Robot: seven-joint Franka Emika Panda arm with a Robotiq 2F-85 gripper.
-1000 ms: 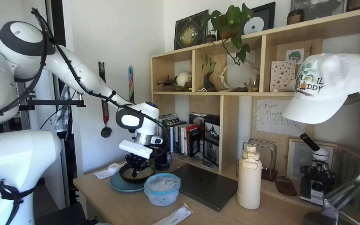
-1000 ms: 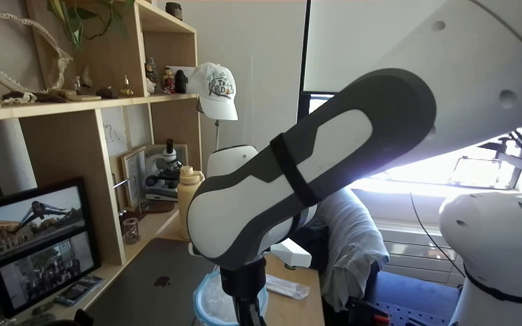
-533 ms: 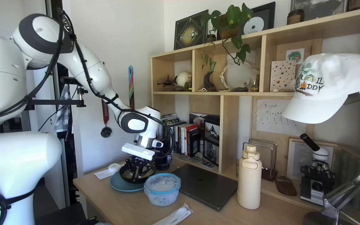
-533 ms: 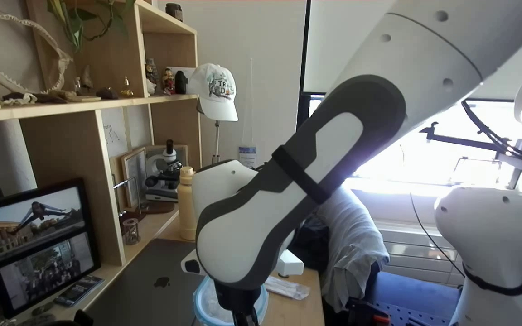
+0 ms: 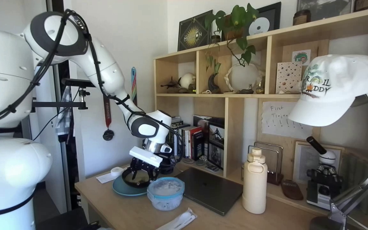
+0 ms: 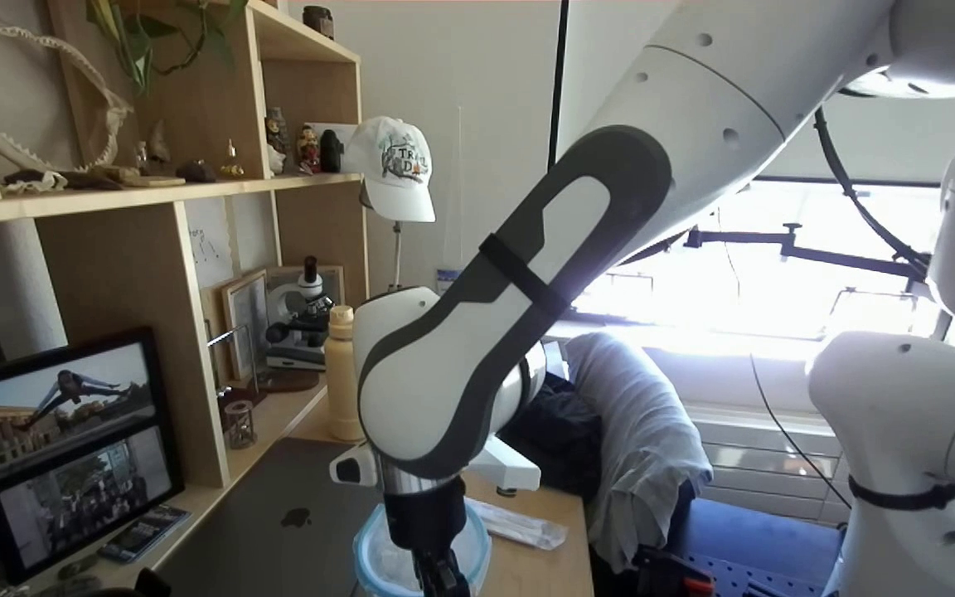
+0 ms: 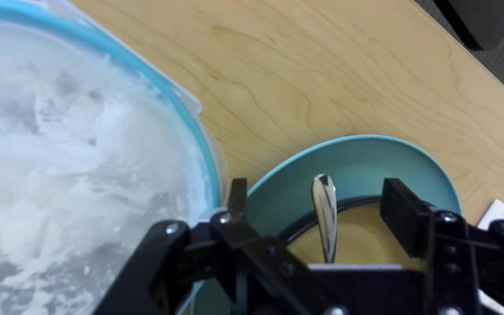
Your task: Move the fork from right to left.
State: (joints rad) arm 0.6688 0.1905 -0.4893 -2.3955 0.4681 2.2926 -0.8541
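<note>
In the wrist view my gripper stands open above the bowl and plate, its dark fingers spread wide. Between them, touching neither, shows a shiny metal handle, taken as the fork; its other end is hidden behind the gripper body. The handle stretches over the rim of a dark bowl with a tan inside, which sits on a teal plate. An exterior view has the spread gripper over the same bowl and plate; the fork cannot be made out there.
Close beside the plate stands a blue-rimmed lidded tub, near one finger in the wrist view. A closed laptop, a cream bottle and wrapped cutlery lie farther along the desk. A white tape roll is behind the plate.
The fingers were together over the bowl a second ago and have spread apart. The hand has shifted slightly toward the tub, and the arm's upper links have swung with it.
</note>
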